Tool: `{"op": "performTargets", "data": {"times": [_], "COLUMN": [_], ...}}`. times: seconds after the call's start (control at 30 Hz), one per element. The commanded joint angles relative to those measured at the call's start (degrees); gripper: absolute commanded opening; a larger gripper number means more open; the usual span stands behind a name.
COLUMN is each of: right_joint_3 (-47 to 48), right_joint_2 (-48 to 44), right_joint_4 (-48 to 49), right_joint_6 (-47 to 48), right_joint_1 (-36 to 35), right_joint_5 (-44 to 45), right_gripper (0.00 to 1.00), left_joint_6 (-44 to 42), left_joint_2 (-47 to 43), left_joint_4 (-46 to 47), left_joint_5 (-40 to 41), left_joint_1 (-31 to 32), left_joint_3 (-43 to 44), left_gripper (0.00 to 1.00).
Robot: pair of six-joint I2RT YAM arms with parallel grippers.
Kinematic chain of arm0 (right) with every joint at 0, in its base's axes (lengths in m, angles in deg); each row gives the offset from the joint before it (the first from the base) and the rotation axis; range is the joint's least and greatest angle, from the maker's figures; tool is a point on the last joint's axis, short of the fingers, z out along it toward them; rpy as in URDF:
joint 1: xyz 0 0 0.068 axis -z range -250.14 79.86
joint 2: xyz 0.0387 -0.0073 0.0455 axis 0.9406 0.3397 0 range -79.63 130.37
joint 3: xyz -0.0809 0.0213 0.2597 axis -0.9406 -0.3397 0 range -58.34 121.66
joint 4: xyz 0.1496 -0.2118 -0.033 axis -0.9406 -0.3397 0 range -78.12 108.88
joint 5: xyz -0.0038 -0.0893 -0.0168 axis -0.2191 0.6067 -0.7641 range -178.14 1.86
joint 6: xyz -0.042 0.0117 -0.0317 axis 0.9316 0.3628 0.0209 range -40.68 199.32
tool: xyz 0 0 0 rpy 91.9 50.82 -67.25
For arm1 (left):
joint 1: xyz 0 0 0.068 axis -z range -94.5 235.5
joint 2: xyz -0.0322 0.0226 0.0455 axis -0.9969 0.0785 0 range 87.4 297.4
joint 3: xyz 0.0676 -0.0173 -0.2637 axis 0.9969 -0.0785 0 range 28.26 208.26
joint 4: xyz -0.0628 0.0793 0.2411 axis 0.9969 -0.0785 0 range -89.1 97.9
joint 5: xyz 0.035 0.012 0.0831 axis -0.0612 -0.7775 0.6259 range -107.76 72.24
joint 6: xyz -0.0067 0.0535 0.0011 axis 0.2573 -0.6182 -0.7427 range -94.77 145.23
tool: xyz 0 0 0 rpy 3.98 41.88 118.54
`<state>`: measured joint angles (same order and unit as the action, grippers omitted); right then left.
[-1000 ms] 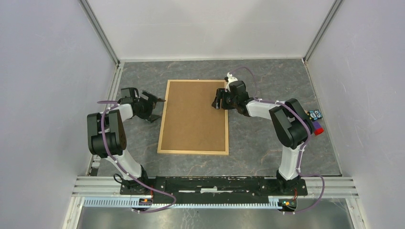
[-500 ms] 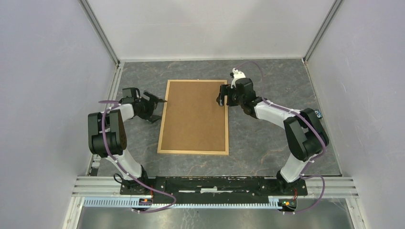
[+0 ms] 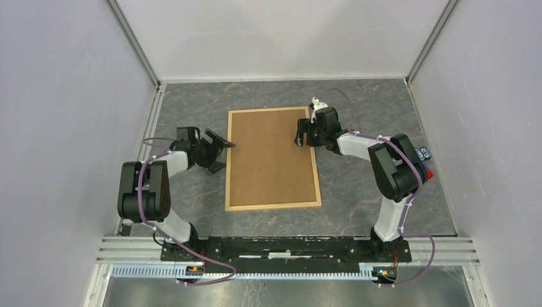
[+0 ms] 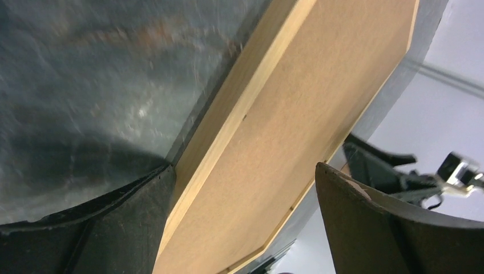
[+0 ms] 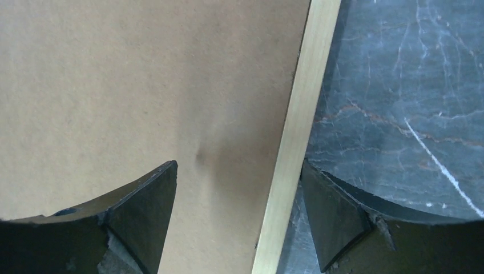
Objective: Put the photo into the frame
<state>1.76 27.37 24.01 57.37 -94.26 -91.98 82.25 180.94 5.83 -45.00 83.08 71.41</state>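
The dark grey marbled bench (image 3: 345,185) carries the rectangular light-wood frame (image 3: 273,206) at centre. It lies flat and slightly skewed, with a plain brown board (image 3: 271,157) filling it. The left fingers (image 3: 218,139) are spread wide astride the frame's left strip, gripping nothing. The right fingers (image 3: 301,135) are parted across the right strip near its far corner, one over the board and one over the bench, holding nothing. A small blue-and-red object (image 3: 423,157) sits at the bench's right edge, its markings too small to read.

Left gripper (image 3: 220,152): jaws fully spread, pointing toward 3 o'clock. Right gripper (image 3: 300,135): jaws parted, pointing toward 9 o'clock, tilted steeply downward.
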Motion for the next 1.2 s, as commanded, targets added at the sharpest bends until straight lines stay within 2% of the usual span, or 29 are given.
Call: {"op": "performTargets", "data": {"times": [0.0,0.13,0.27,0.4,0.53,0.67,0.73,0.8,0.9,1.0,1.17], "right_joint_3": [4.4,8.0,12.2,21.4,23.4,19.1,14.9,10.1,0.3,-9.5,-17.9], "right_joint_2": [2.6,6.2,8.8,12.3,9.4,0.0,-6.2,-11.2,-19.3,-27.0,-35.2], "right_joint_4": [1.9,3.6,3.6,-2.7,-8.1,-12.3,-13.2,-14.3,-13.0,-8.5,-8.1], "right_joint_6": [0.7,0.4,1.1,5.1,7.3,10.0,10.7,9.0,4.0,-2.1,-15.6], "right_joint_1": [-0.2,-0.3,-0.3,-0.1,1.0,2.7,3.1,3.4,4.6,6.8,8.6], "right_joint_5": [-5.5,-10.1,-12.3,-13.3,-11.8,-6.9,-1.7,4.0,8.0,8.6,17.3], "right_gripper": [0.84,0.83,0.83,0.83,0.85,0.87,0.89,0.91,0.91,0.91,0.93], "left_joint_6": [0.6,4.2,9.0,12.9,11.4,5.5,-0.7,-7.4,-16.8,-22.3,-22.2], "left_joint_2": [-3.8,-8.5,-14.0,-19.4,-23.0,-30.2,-32.8,-32.3,-27.0,-18.7,-3.0], "left_joint_4": [-0.8,1.8,4.1,4.6,0.5,-9.0,-14.9,-20.4,-25.2,-27.5,-23.3], "left_joint_5": [1.3,2.5,8.3,15.7,18.6,22.5,26.1,26.4,22.2,22.5,20.4], "left_joint_1": [5.3,11.4,22.3,34.3,38.1,38.1,37.5,34.4,26.1,18.9,11.4], "left_joint_3": [-6.5,-11.8,-15.6,-18.0,-17.4,-14.4,-9.9,-4.1,5.1,13.9,24.8], "left_gripper": [1.00,1.00,1.00,1.00,1.00,1.00,1.00,1.00,1.00,1.00,1.00]}}
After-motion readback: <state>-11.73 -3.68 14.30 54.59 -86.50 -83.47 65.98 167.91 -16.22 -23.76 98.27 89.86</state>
